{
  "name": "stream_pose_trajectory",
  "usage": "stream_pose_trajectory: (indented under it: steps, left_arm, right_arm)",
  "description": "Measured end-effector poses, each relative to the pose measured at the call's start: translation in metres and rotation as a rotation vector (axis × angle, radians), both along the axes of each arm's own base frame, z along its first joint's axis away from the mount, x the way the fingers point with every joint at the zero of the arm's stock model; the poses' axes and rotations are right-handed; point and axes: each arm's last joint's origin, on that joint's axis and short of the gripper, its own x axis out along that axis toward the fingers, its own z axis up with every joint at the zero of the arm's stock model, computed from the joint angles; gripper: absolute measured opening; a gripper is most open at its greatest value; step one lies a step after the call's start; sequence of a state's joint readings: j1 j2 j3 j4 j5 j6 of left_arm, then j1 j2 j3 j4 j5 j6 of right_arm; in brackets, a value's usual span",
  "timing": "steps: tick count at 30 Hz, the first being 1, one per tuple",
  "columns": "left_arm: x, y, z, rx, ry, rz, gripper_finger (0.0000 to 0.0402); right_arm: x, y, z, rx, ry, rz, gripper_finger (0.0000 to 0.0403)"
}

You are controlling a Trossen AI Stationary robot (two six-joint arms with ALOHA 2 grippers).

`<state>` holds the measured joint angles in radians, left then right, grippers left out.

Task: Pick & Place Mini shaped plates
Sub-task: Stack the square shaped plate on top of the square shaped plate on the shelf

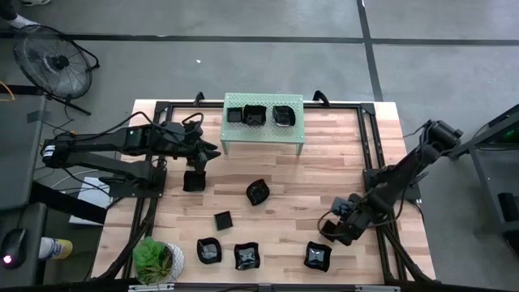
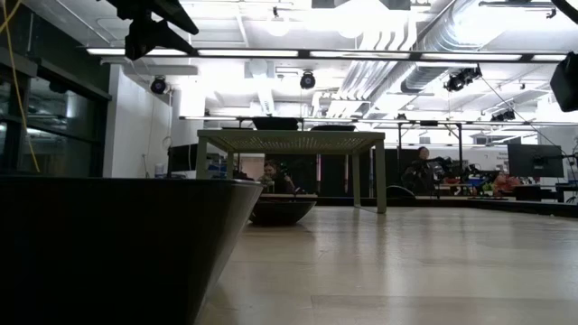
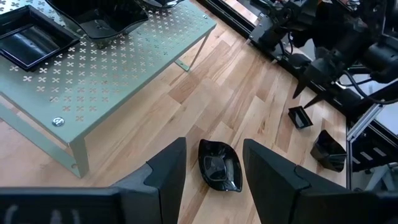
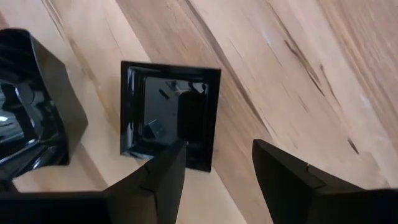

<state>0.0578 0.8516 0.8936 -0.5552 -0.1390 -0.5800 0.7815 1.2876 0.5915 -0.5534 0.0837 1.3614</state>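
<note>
Nearest the front edge of the wooden table [image 1: 324,162] we see glossy black mini shaped plates [image 1: 243,256] scattered, square and wavy-rimmed. The right gripper [image 4: 214,165], fingers spread and empty, hangs over a square plate [image 4: 168,115]. Farther back, the left gripper [image 3: 211,165], likewise parted and empty, frames a wavy plate [image 3: 221,165]. Beyond, three plates sit on the pale green perforated metal shelf [image 1: 263,134].

High view: straight down, far, whole table [image 1: 324,162]. Low view: table height, level toward shelf [image 2: 289,140] at 12 o'clock; near dark shape possibly plate. Right wrist view: close, looking down. Left wrist view: higher, looking slantwise across the table. Shelf shared by high, low, left wrist.
</note>
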Motion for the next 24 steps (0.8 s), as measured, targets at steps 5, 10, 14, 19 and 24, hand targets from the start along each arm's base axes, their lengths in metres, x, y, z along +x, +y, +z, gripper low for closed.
stream_pose_trajectory:
  steps: [5,10,14,19,24]
  left_arm:
    - [0.0,0.0,0.0,0.0,0.0,0.0,0.0156]
    - [0.0,0.0,0.0,0.0,0.0,0.0,0.0156]
    - [0.0,0.0,0.0,0.0,0.0,0.0,0.0156]
    - [0.0,0.0,0.0,0.0,0.0,0.0,0.0156]
    - [0.0,0.0,0.0,0.0,0.0,0.0,0.0156]
  right_arm:
    - [0.003,0.003,-0.006,-0.016,-0.005,0.019,0.0181]
    - [0.007,0.007,-0.01,-0.009,-0.014,0.021,0.0181]
    - [0.009,0.008,-0.014,-0.018,-0.011,0.018,0.0181]
    - [0.01,0.009,-0.018,-0.02,-0.007,0.0,0.0181]
    - [0.011,0.009,-0.017,-0.018,-0.011,-0.008,0.0159]
